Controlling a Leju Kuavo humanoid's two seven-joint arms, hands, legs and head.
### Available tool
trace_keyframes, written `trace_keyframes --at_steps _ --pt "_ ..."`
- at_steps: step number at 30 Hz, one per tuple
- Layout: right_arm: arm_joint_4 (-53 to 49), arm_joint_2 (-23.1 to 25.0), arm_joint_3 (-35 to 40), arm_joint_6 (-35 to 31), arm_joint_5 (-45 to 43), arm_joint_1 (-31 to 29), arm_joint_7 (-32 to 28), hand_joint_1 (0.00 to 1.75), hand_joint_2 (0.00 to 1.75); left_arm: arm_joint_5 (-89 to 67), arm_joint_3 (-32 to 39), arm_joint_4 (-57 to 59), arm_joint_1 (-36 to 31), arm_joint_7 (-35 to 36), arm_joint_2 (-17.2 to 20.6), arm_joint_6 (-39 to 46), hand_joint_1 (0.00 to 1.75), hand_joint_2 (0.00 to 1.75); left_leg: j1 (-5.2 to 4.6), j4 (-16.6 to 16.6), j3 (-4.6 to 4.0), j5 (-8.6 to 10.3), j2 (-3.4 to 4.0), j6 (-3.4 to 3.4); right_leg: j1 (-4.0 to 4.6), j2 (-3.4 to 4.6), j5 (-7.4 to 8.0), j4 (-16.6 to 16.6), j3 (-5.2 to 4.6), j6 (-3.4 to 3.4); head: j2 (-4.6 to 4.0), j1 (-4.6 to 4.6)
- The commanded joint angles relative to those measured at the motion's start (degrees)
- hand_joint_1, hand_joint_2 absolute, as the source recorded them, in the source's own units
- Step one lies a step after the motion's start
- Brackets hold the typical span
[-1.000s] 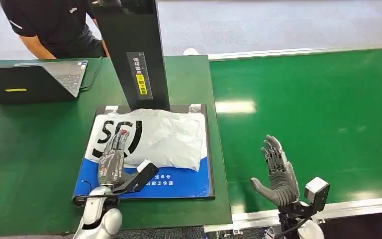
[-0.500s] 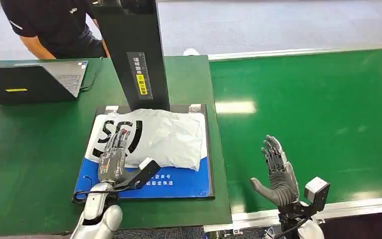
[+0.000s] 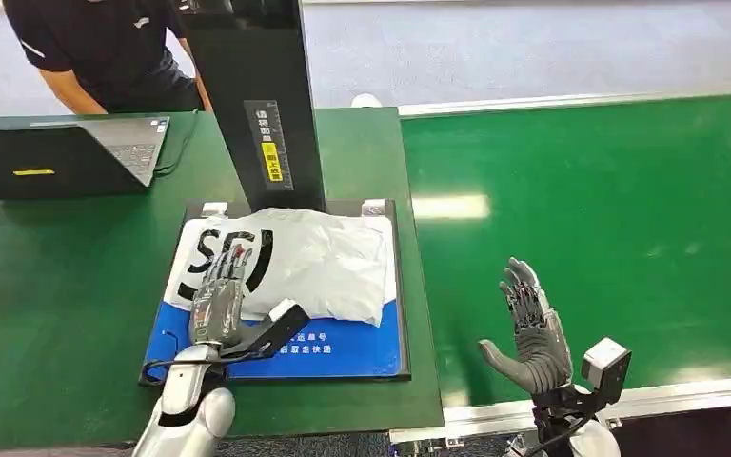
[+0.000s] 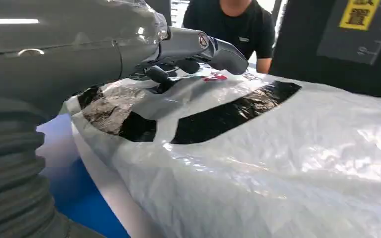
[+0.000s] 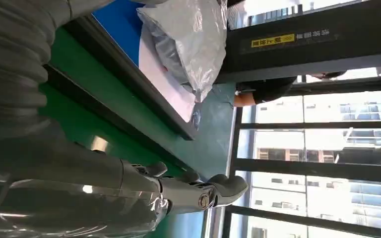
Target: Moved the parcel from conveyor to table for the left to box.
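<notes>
A black post blocks the far side of the parcel; its near side lies open.

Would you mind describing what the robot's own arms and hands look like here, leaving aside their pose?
Both arms are silver with rounded joint housings. The left hand and right hand are grey with darker fingers showing small red marks. A grey ribbed cover sits behind each hand, with a thick grey thumb. Each wrist carries a white-topped black camera block, with a black cable near the left wrist.

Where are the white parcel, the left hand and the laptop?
white parcel (image 3: 328,262): head view, crinkled middle.
left hand (image 3: 217,300): head view, back of the hand, over the parcel.
laptop (image 3: 43,168): head view, dark lid.
</notes>
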Motion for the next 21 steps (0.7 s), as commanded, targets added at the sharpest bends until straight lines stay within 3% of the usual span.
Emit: trace_keyframes --at_steps 1,2,3,21 --pt "0.86 1.49 -1.13 0.22 0.16 -0.19 0.17 0.00 1.75 0.18 1.54 8.19 -0.75 -0.51 0.20 -2.61 0.14 1.75 -0.07 -0.21 0.25 0.07 0.05 -0.02 -0.05 0.04 0.08 -0.11 0.15 -0.13 0.00 0.00" --pt "0.52 1.50 -1.13 0.25 0.14 0.07 0.17 0.00 1.75 0.33 1.58 7.75 -0.67 -0.66 0.31 -1.93 1.64 1.75 -0.03 -0.12 0.22 0.03 0.01 -0.01 -0.02 0.01 0.02 -0.06 0.20 -0.07 0.00 0.00" --pt "0.41 1.48 -1.14 0.26 0.12 0.07 0.17 0.00 1.75 0.39 1.66 7.52 -0.61 -0.64 0.33 -1.65 1.75 1.75 -0.05 -0.18 0.27 0.06 0.05 -0.02 -0.03 0.04 0.07 -0.09 0.21 -0.11 0.00 0.00" --pt "1.09 1.53 -1.15 0.25 0.09 -0.22 0.17 0.00 1.75 4.40 2.98 5.53 0.32 -3.19 0.57 1.88 1.75 1.75 -0.04 -0.15 0.40 -0.02 0.08 0.00 -0.03 0.07 0.02 -0.07 0.30 -0.10 0.00 0.00"
